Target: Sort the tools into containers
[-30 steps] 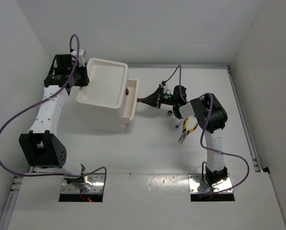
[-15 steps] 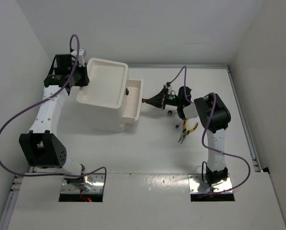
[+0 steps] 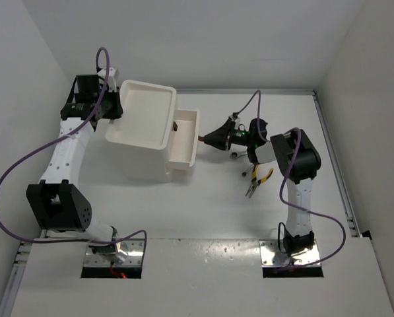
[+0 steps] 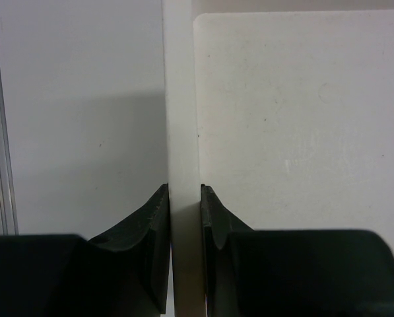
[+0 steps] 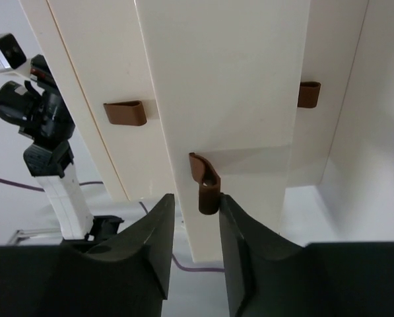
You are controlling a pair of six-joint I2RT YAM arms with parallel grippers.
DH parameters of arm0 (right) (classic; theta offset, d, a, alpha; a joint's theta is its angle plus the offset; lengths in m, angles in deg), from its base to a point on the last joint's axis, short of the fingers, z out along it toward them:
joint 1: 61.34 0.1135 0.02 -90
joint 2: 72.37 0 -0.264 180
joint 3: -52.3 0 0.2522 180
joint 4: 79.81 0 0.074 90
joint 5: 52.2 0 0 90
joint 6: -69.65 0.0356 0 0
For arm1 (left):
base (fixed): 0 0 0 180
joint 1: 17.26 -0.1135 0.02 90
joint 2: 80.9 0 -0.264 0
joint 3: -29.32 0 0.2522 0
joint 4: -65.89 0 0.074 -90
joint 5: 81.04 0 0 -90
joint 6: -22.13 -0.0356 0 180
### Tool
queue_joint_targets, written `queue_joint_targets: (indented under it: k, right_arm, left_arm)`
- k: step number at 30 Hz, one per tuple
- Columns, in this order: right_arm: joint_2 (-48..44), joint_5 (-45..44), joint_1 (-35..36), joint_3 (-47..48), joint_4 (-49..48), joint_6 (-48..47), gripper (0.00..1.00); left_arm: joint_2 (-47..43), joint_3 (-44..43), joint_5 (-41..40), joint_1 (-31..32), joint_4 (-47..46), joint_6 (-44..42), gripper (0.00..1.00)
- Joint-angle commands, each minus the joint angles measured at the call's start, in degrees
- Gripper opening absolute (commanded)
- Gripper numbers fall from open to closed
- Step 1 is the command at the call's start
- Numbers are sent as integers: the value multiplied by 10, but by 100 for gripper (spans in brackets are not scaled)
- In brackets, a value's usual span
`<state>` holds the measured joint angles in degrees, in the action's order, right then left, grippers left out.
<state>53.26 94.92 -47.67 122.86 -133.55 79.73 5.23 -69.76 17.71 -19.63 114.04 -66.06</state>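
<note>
The white box unit [image 3: 138,155] stands at the left middle, with its shallow top tray [image 3: 132,92] on top. One drawer [image 3: 184,139] is pulled out to the right. My left gripper [image 3: 115,109] is shut on the tray's left rim [image 4: 182,119], one finger on each side. My right gripper [image 3: 208,139] is at the drawer's red-brown handle [image 5: 206,188]. The handle sits between the fingers, touches one finger and leaves a gap to the other. Yellow-handled pliers [image 3: 259,179] lie on the table under the right arm. The other tools are mostly hidden.
Two more red-brown handles [image 5: 125,113] [image 5: 308,94] show on the drawer fronts beside the open one. A small silver piece [image 3: 234,156] lies near the right wrist. The table's raised edge [image 3: 332,152] runs along the right side.
The drawer has slid out to the right as my right gripper drew back with its handle. The left gripper has stayed on the tray rim.
</note>
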Motion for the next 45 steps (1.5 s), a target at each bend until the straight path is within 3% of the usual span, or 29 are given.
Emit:
queue_joint_targets:
  k: [1,3,6,12,13,15,20,23,24,27,31,34,39,45]
  right_arm:
    - [-30,11,-5,-2,-61,-12,36]
    - [-35,11,-5,-2,-55,-18,48]
    - [-54,16,-5,-2,-28,-39,55]
    - [-103,40,-17,21,96,-142,55]
    - [-111,47,-23,21,127,-166,55]
    - [-130,47,-30,42,264,-276,56]
    - [-188,-7,-56,129,679,-604,61]
    - [-226,-88,-76,164,844,-753,61]
    - [-235,-113,-76,174,882,-788,61]
    - [-254,-204,-91,210,1015,-894,63]
    - [-277,-303,-113,222,1126,-938,65]
    - [-308,-378,-119,176,1156,-933,64]
    - [-351,-504,-130,120,1182,-853,55]
    - [-333,-540,-135,68,1227,-793,48]
  left_arm:
    - [10,8,26,-9,45,15,0]
    - [10,8,26,-9,45,15,0]
    - [5,2,31,-9,45,15,13]
    - [4,-16,43,-9,38,10,64]
    - [4,-24,43,-9,38,10,76]
    - [4,-39,43,-9,33,10,84]
    - [-6,-78,36,-9,33,5,87]
    - [-27,-114,36,-9,33,-1,89]
    - [-33,-133,36,-9,33,-1,98]
    - [-58,-157,22,-9,33,6,100]
    - [-95,-148,-19,-9,39,18,100]
    - [-127,-117,-64,-9,39,18,100]
    - [-165,-70,-91,-9,34,18,100]
    - [-184,-58,-102,-9,34,13,100]
